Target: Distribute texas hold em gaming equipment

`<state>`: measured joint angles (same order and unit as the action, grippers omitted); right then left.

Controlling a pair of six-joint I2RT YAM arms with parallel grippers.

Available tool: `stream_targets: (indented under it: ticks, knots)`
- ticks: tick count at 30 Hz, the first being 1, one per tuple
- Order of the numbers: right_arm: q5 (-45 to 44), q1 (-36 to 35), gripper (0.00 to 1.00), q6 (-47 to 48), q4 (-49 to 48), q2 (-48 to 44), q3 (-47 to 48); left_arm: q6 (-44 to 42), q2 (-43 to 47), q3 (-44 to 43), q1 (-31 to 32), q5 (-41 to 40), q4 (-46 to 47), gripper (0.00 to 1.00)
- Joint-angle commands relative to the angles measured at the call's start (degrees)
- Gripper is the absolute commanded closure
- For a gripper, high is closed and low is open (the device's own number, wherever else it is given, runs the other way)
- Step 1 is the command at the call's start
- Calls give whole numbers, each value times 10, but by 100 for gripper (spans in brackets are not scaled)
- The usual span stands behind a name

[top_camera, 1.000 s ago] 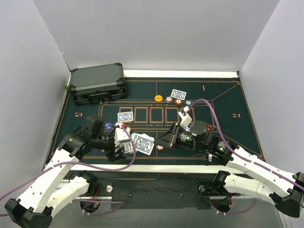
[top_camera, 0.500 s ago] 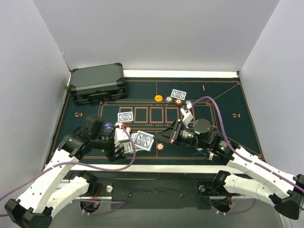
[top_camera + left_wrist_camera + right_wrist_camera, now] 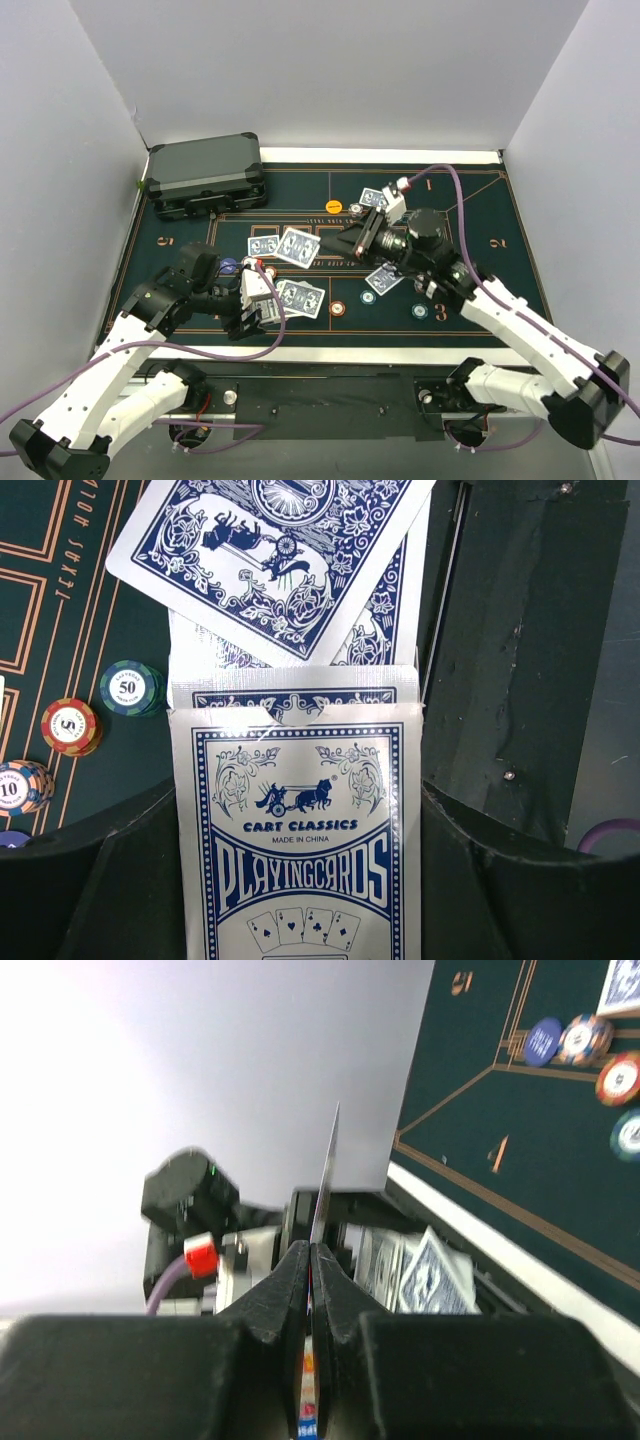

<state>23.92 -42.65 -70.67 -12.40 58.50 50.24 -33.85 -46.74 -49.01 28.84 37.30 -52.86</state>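
My left gripper is shut on a blue-and-white playing-card box, with blue-backed cards fanned out of its open end. My right gripper is shut on one blue-backed card, held above the mat's row of card boxes; in the right wrist view that card stands edge-on between the shut jaws. Other cards lie on the mat at the left, the far middle and under the right arm. Poker chips lie near the front and at the back.
A dark grey hard case sits at the far left corner. The green mat ends at a white strip by the back wall. Teal and red chips lie left of the box. More chips lie front right.
My right gripper has moved away from the deck, back, carrying one card. A card on the mat under where the arm was now shows. The left arm has not moved.
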Motion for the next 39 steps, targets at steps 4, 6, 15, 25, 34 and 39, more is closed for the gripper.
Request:
stream_targets:
  ticks: [4, 6, 15, 25, 34, 39]
  knots:
    - [105, 96, 100, 20, -79, 165, 114, -6, 8, -23, 3, 14, 29, 100]
    - [121, 102, 100, 26, -89, 225, 144, -8, 9, -24, 3, 14, 29, 100]
    - [161, 110, 100, 3, -171, 517, 275, -14, 10, -28, 3, 9, 20, 100]
    - [134, 113, 100, -4, -163, 682, 371, -16, 8, -24, 3, 10, 24, 100]
    - [84, 100, 76, 140, 46, 674, 402, -15, 10, -24, 3, 10, 21, 100]
    - [65, 98, 43, 177, 115, 650, 413, -12, 10, -30, 3, 9, 15, 100]
